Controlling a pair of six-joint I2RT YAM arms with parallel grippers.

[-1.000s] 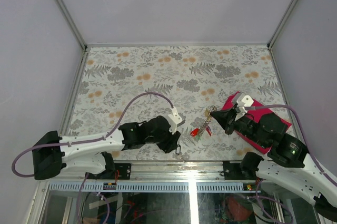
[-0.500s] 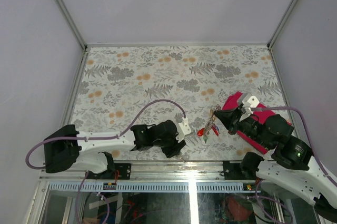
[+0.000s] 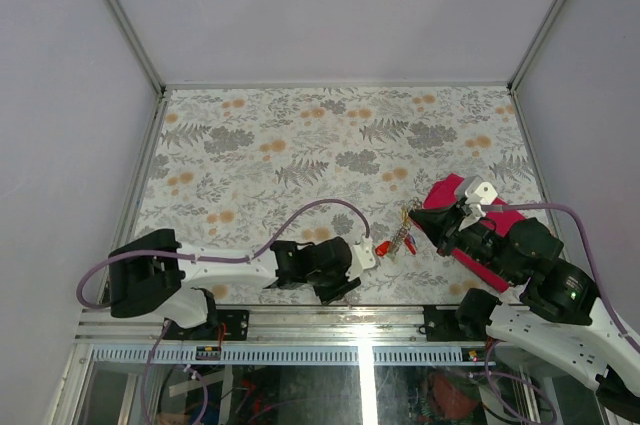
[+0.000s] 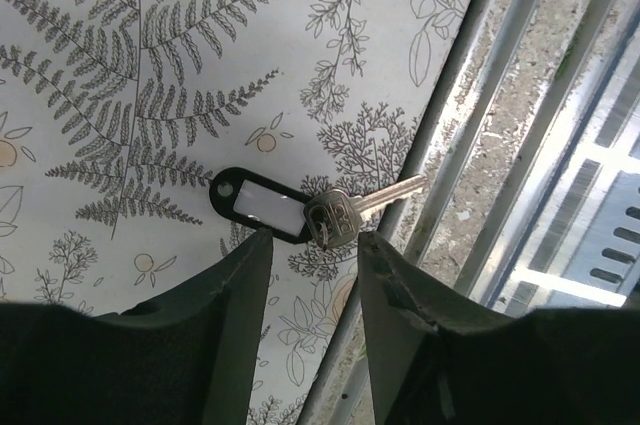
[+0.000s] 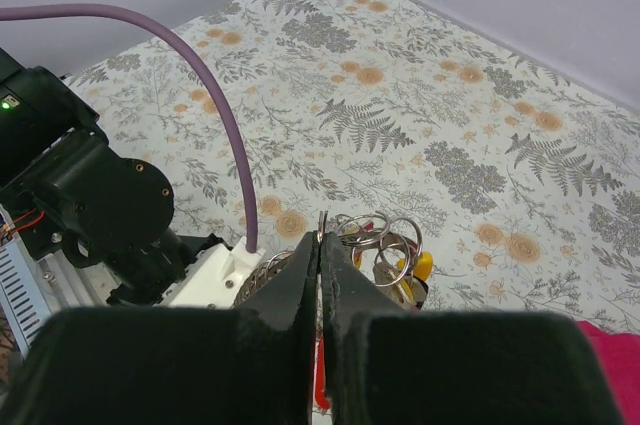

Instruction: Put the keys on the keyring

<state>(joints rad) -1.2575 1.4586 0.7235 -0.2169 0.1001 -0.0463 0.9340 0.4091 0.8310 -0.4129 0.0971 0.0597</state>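
A black-tagged key (image 4: 290, 213) lies flat at the table's front edge, its blade pointing over the metal rail. My left gripper (image 4: 315, 238) is open, with one finger on either side of this key, just short of it. In the top view my left gripper (image 3: 343, 281) covers that key. My right gripper (image 5: 322, 242) is shut on a thin ring of the keyring bunch (image 5: 378, 237), which also holds a yellow key head (image 5: 425, 267) and a red one (image 5: 320, 383). In the top view my right gripper (image 3: 414, 216) holds the bunch of keys (image 3: 400, 241) well above the table.
A magenta cloth (image 3: 447, 190) lies under the right arm, at the right of the flowered table (image 3: 300, 135). The metal rail (image 4: 500, 125) runs along the table's front edge beside the black-tagged key. The left arm's purple cable (image 5: 215, 95) arcs over the table.
My left arm has moved down until its fingers stand over the black-tagged key. My right gripper has shifted slightly right and back with the bunch still in it.
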